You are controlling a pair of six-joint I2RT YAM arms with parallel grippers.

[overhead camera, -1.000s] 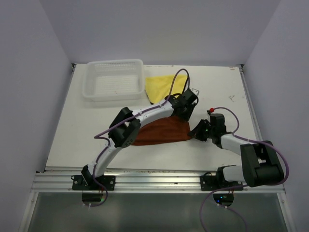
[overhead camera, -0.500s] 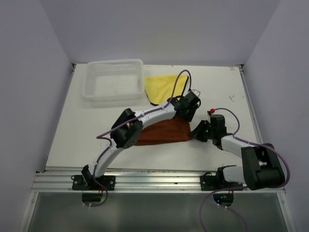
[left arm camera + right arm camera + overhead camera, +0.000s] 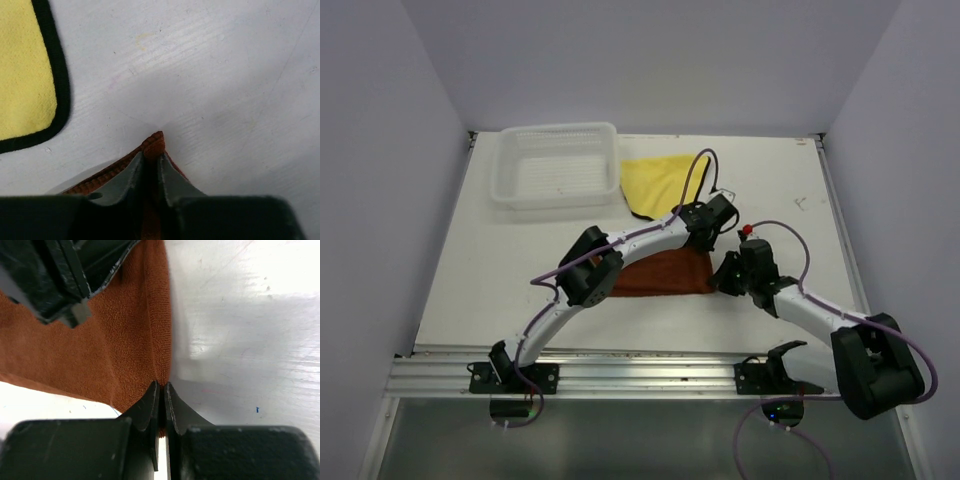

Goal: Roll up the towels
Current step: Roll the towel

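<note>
We log the rust-brown towel (image 3: 660, 275): left gripper (image 3: 151, 160) newly pinching its far right corner, right gripper (image 3: 162, 390) clamping its near right corner; rolling can likely start.

You had bright, even overhead light; the table (image 3: 250, 300) threw white glare in the right wrist view, soft shadow ringed the rust-brown towel (image 3: 155, 141), and the left fingers (image 3: 127, 177) blurred

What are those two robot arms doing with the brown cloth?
Both arms are gripping the rust-brown cloth towel. The left gripper pinches its far right corner and the right gripper pinches its near right corner. It lies unrolled. The bright yellow towel with a dark hem lies untouched beside the white plastic mesh basket.
</note>
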